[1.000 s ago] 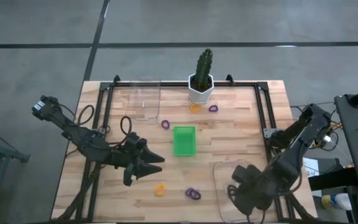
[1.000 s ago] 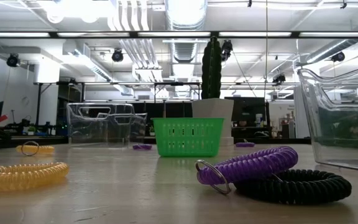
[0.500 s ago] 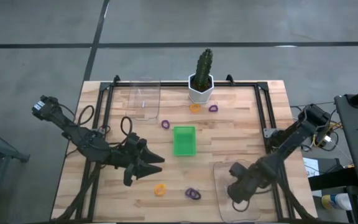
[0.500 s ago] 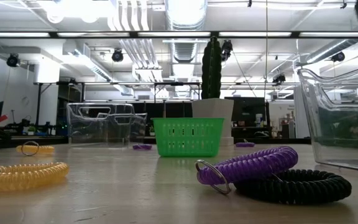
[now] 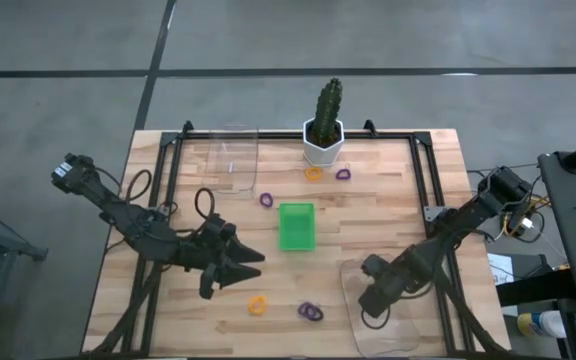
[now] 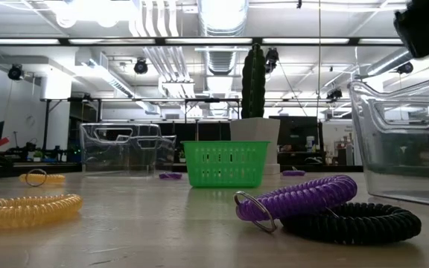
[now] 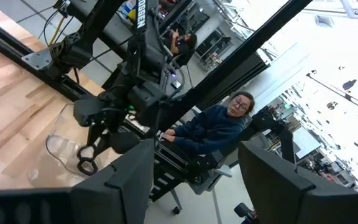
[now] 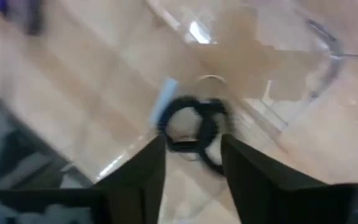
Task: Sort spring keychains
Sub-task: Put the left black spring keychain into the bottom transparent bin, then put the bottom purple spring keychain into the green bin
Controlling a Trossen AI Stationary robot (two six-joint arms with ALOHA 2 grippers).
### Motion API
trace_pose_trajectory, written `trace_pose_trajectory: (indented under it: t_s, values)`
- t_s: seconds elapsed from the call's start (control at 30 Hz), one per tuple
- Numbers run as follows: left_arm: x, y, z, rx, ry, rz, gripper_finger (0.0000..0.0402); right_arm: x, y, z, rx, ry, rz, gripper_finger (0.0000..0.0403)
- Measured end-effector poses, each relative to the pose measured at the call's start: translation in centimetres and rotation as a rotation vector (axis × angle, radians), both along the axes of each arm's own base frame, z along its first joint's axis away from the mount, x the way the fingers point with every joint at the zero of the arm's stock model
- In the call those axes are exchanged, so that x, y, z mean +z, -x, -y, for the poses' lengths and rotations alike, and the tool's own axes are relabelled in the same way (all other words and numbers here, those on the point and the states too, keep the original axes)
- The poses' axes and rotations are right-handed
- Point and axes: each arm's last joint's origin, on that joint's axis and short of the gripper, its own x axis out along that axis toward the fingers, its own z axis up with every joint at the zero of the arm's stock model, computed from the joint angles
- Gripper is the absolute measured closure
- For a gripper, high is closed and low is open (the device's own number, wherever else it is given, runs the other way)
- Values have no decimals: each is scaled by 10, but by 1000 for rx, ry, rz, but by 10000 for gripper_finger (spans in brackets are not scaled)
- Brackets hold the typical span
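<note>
Your right end effector (image 5: 371, 300) hangs over the clear plastic tray (image 5: 351, 275) at about 5 o'clock on the wooden tabletop (image 5: 368, 215), its fingers opening to release a black coiled spring keychain (image 8: 191, 127). Your left end effector (image 5: 251, 258) waits at 8 o'clock with its fingers spread wide and nothing between them. Near 6 o'clock an orange coiled keychain (image 5: 257, 303) lies apart from a purple coiled keychain (image 6: 296, 198) touching another black coiled keychain (image 6: 352, 222), while the small green rectangular basket (image 5: 296, 226) sits at centre.

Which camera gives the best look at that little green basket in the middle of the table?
The low view: the green tray stands side-on, its slotted wall and rim plain. The high view shows only its top as a green rectangle. Neither wrist view shows it.
</note>
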Motion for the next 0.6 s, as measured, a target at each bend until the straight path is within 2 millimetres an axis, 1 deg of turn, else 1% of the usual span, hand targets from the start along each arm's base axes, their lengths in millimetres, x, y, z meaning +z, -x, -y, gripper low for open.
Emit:
trace_pose_trajectory:
  t_s: [0.07, 0.13, 0.3, 0.4, 0.5, 0.6]
  values:
    - [-2, 0, 0, -9, 2, -16, 175, 13, -5, -4, 15, -22, 46, 225]
    - [-5, -1, 2, -34, -6, -39, 175, 31, -12, -9, 29, -39, 118, 214]
    - [-18, -9, 6, -71, -44, -114, 175, 86, -30, -19, 62, -18, 364, 207]
    - [-32, -19, 8, -108, -86, -189, 175, 122, -36, -21, 75, 21, 525, 207]
    - [-49, -30, 10, -113, -131, -274, 175, 157, -38, -23, 76, 70, 672, 207]
    - [-65, -43, 12, -108, -161, -340, 175, 182, -37, -22, 74, 119, 776, 207]
